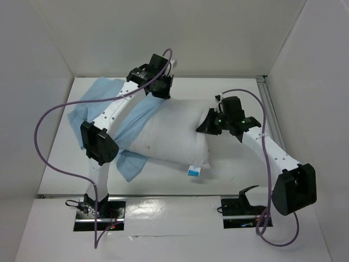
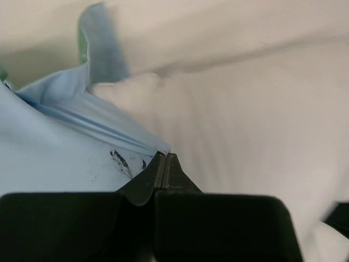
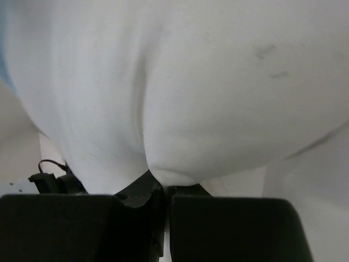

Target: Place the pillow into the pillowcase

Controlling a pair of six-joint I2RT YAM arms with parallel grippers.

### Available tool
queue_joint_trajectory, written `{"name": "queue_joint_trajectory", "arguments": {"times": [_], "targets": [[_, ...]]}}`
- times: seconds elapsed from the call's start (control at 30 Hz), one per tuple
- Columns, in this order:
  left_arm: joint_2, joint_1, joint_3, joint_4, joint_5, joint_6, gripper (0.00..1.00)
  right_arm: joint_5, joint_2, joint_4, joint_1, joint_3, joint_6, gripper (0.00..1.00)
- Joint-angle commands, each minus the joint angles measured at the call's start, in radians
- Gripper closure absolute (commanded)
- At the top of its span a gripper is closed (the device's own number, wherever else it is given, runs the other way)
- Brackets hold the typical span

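Observation:
The plump white pillow (image 1: 169, 136) lies across the middle of the table, its blue-and-white tag (image 1: 194, 171) at the near right corner. The light blue pillowcase (image 1: 101, 95) is spread at the left under my left arm. One band of it covers the pillow's left end. My left gripper (image 1: 161, 90) is at the pillow's far left corner. In the left wrist view it (image 2: 165, 158) is shut on the pillowcase (image 2: 49, 147) hem, right against the pillow (image 2: 251, 125). My right gripper (image 1: 210, 124) is at the pillow's right end, and in the right wrist view it (image 3: 163, 183) is shut on a pinch of pillow (image 3: 191, 98).
White walls close in the table on the left, back and right. A metal rail (image 1: 271, 114) runs along the right side. Purple cables (image 1: 46, 117) loop off both arms. The table's front edge (image 1: 163, 195) lies just ahead of the arm bases.

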Motion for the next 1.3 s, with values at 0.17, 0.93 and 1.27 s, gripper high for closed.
{"name": "queue_joint_trajectory", "arguments": {"times": [0.17, 0.93, 1.27], "targets": [[-0.238, -0.272, -0.075, 0.303, 0.518, -0.233, 1.0, 0.129, -0.119, 0.117, 0.089, 0.189, 0.067, 1.0], [-0.6, 0.082, -0.532, 0.216, 0.033, -0.118, 0.09, 0.623, -0.156, -0.4, -0.052, 0.449, -0.208, 0.0], [-0.734, 0.169, -1.216, 0.562, 0.095, -0.118, 0.0, 0.988, 0.163, -0.537, 0.507, 0.609, -0.186, 0.0]]}}
